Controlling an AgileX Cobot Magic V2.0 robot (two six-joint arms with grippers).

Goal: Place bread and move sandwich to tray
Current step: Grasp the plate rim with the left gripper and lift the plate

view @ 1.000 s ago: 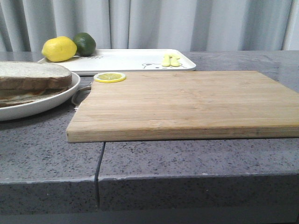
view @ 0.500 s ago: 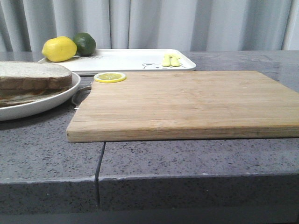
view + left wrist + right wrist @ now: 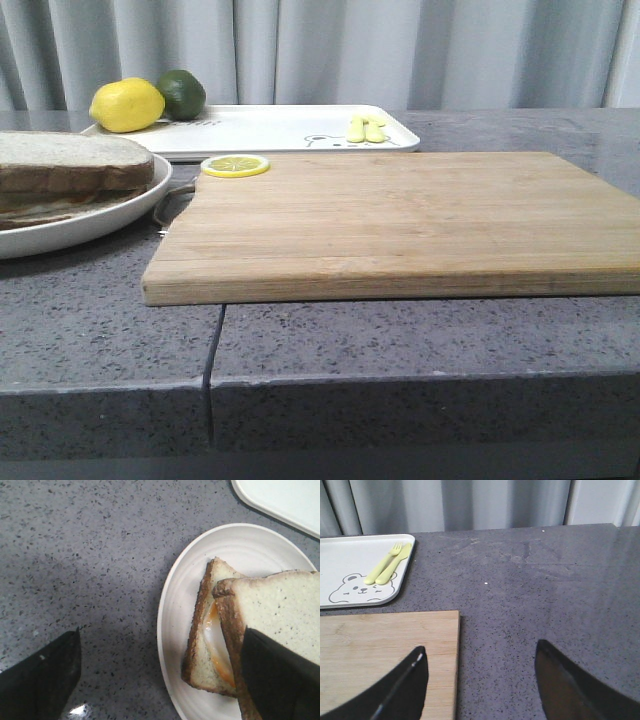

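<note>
- Here the sandwich (image 3: pixel 70 178) sits on its round white plate (image 3: pixel 95 222) at the left of the grey speckled table (image 3: pixel 400 340), just beside the wooden cutting board (image 3: pixel 400 220).
- From the left wrist view, the top slice of bread (image 3: pixel 280 610) lies skewed over the lower slice (image 3: pixel 202 645) — fried egg (image 3: pixel 215 640) shows in the gap between them.
- The left hand (image 3: pixel 160 675) hangs over the plate's edge, its jaws spread wide; one finger (image 3: pixel 280 675) is over the top slice, the other (image 3: pixel 42 675) is over bare table (whether the first touches the bread cannot be told).
- The white tray (image 3: pixel 270 130) lies behind the board, carrying a lemon (image 3: pixel 127 105), an avocado (image 3: pixel 182 93) and a small yellow fork and knife (image 3: pixel 387 564) next to a printed bear (image 3: pixel 352 589).
- A lemon slice (image 3: pixel 235 166) rests on the board's far left corner.
- The right hand (image 3: pixel 480 690) is partly open — one finger (image 3: pixel 395 695) over the board's corner, the other (image 3: pixel 575 690) over the table, holding nothing.
</note>
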